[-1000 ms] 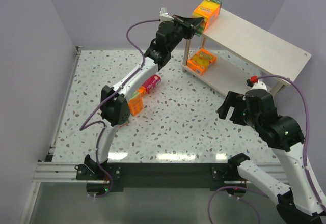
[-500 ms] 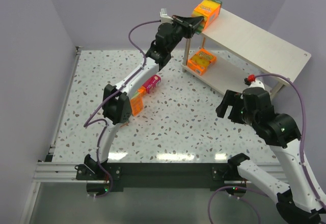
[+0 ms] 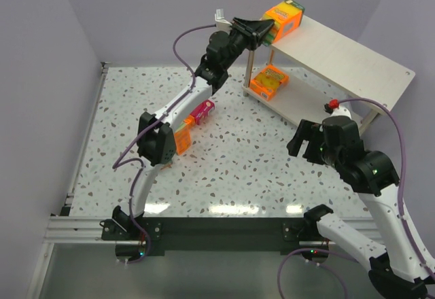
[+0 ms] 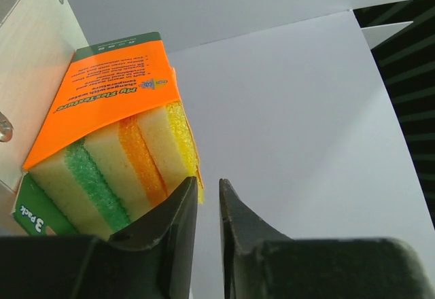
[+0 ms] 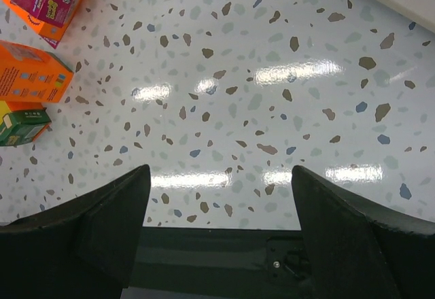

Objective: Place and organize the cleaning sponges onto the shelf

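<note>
Shelf (image 3: 353, 58): two-tier pale wooden rack at the far right of the counter (image 3: 238, 170). Its long axis runs from far centre to near right in the top view.
Top-tier sponge pack (image 3: 285, 18): sits at the far left end of the upper board, orange label face up. In the left wrist view its layered end (green, pale, orange, yellow) faces the fingers. The long axis therefore runs away from the end effector.
Left end effector (image 3: 262, 31): held at upper-board height, at the pack's layered end. The fingers are parted by a narrow slit with nothing between them. One fingertip (image 4: 182, 200) is at the pack's yellow corner; contact cannot be confirmed.
Lower-tier sponge pack (image 3: 268, 81): lies flat at the left end of the lower board, label up.
Magenta pack (image 3: 202, 112): on the counter beside the left arm, long axis pointing from near left to far right.
Orange pack (image 3: 181, 141): on the counter, just nearer than the magenta pack, partly hidden by the left arm.
Right end effector (image 3: 302, 148): hangs above the counter on the near side of the shelf, fingers spread wide, holding nothing.
</note>
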Robot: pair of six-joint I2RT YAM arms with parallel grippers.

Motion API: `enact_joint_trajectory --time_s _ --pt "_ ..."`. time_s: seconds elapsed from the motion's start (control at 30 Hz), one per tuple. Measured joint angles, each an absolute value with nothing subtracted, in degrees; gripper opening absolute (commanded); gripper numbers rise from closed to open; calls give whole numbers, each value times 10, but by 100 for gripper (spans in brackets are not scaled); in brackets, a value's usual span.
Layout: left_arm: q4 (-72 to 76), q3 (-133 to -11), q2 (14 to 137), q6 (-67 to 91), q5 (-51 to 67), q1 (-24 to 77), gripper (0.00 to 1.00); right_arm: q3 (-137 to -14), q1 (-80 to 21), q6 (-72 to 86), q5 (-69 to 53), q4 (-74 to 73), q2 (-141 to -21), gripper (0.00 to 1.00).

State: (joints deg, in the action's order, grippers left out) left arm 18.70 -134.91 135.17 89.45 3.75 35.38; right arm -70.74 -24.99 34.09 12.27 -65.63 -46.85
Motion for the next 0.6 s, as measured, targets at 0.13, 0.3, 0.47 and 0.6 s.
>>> enact_joint_trajectory --time_s 0.13,0.3,0.47,0.6 --pt "196 -1345 1352 894 39 354 32 -706 -250 341 122 -654 -469 88" --pt "225 -1314 1345 894 41 354 40 -703 -250 341 120 -651 -469 88" --pt "234 -1215 1267 862 41 353 50 -700 -250 341 118 -651 -469 88" --pt "238 -1090 1148 814 43 344 55 -695 -250 341 111 -649 -468 88"
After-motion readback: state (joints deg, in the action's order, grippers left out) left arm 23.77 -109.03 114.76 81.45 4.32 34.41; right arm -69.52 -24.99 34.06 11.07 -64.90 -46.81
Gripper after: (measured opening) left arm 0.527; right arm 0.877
